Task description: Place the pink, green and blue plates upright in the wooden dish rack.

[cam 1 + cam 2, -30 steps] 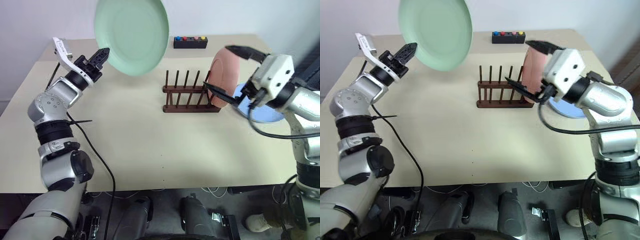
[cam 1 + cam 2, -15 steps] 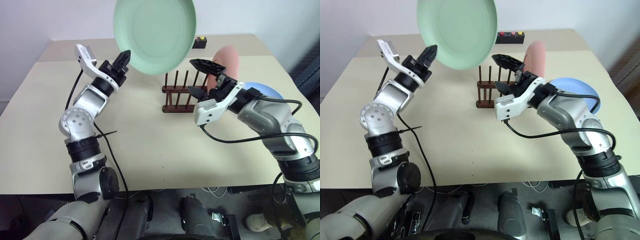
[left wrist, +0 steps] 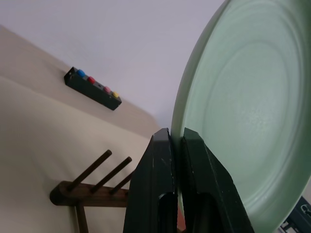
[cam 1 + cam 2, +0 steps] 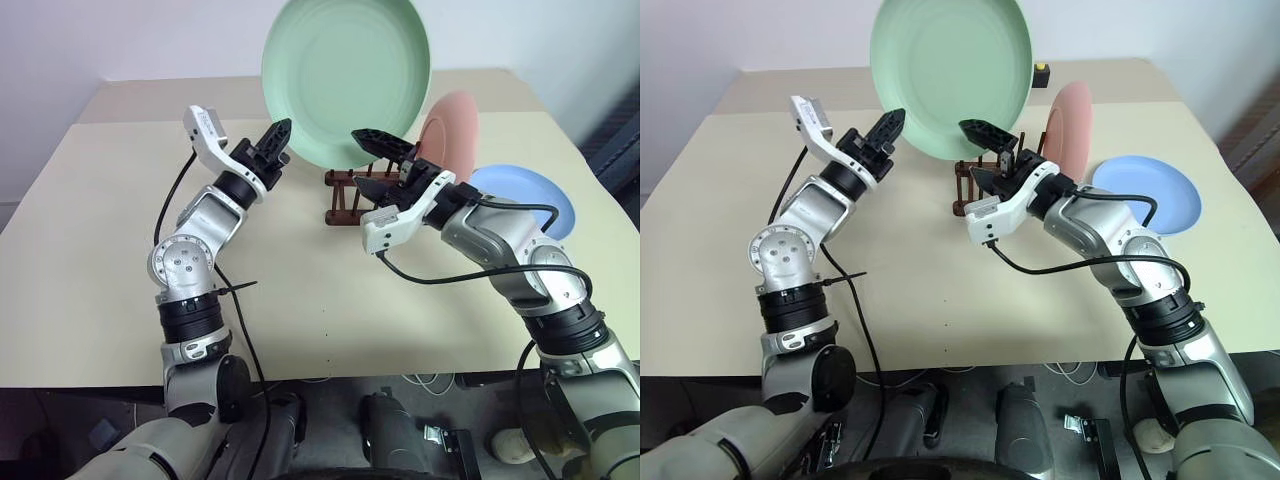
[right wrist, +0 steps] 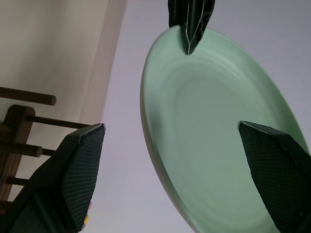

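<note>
In the head views, the green plate [image 4: 346,82] is held upright above the table [image 4: 90,260], its rim clamped at about seven o'clock by the left gripper [image 4: 277,142]; since a second ago it has been carried from the table's left side to just above the wooden dish rack [image 4: 345,200]. The right gripper [image 4: 374,158], jaws spread wide and empty, has been swung in from the pink plate [image 4: 455,122], which is left standing in the rack, to the green plate's five o'clock. The blue plate [image 4: 540,195] lies flat at the rack's three o'clock. In the left wrist view, the fingers [image 3: 155,194] are seen pinching the rim. In the right wrist view, the plate is framed between the open jaws, so a handover or steadying seems near
</note>
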Available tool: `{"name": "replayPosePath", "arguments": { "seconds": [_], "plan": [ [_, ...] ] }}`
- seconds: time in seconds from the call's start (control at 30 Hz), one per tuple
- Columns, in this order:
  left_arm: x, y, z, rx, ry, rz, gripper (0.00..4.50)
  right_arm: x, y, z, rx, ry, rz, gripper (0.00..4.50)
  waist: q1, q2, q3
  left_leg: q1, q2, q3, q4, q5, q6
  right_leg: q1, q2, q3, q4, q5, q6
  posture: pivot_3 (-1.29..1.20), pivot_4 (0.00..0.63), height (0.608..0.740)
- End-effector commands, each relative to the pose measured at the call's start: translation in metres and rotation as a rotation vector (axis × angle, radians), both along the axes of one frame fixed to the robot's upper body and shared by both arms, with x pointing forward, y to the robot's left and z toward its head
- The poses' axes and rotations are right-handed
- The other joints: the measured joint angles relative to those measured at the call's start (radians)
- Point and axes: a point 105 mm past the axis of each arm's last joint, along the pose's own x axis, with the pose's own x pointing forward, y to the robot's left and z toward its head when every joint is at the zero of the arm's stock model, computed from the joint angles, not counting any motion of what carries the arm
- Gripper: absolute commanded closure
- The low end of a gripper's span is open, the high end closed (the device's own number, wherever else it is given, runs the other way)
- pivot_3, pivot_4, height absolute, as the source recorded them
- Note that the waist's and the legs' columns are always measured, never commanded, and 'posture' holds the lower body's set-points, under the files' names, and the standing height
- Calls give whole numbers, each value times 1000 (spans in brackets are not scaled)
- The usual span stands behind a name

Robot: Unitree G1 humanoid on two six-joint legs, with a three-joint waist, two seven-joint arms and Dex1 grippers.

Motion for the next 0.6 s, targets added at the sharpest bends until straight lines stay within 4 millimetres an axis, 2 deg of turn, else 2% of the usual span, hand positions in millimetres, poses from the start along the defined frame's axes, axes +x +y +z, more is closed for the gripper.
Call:
{"name": "replayPosePath", "arguments": {
  "seconds": [0.03,0.1,0.2,0.43,0.6],
  "plan": [
    [-9,-3,17,-15,-76,-9,4472,-1,1,5,4,-26,2,0,0,0,0,0,0,0,0,0,0,0,0,0,0,0,0,0,150,740],
    [-10,-6,16,-12,-75,-15,4472,2,0,4,4,-19,-11,0,0,0,0,0,0,0,0,0,0,0,0,0,0,0,0,0,150,740],
    [-12,-8,18,-6,-84,-21,4500,6,-2,1,-3,-8,-35,821,0,0,0,0,0,0,0,0,0,0,0,0,0,0,0,0,150,740],
    [-19,-17,18,68,-131,-35,4500,11,-3,-3,-11,-3,-61,4445,-1,0,0,0,0,0,0,0,0,0,1,1,0,0,0,0,150,740],
    [-20,-19,18,73,-145,-45,4500,12,-4,-1,-3,-2,-66,4445,0,0,0,0,1,1,0,0,0,0,1,2,0,0,0,0,150,740]
  ]
}}
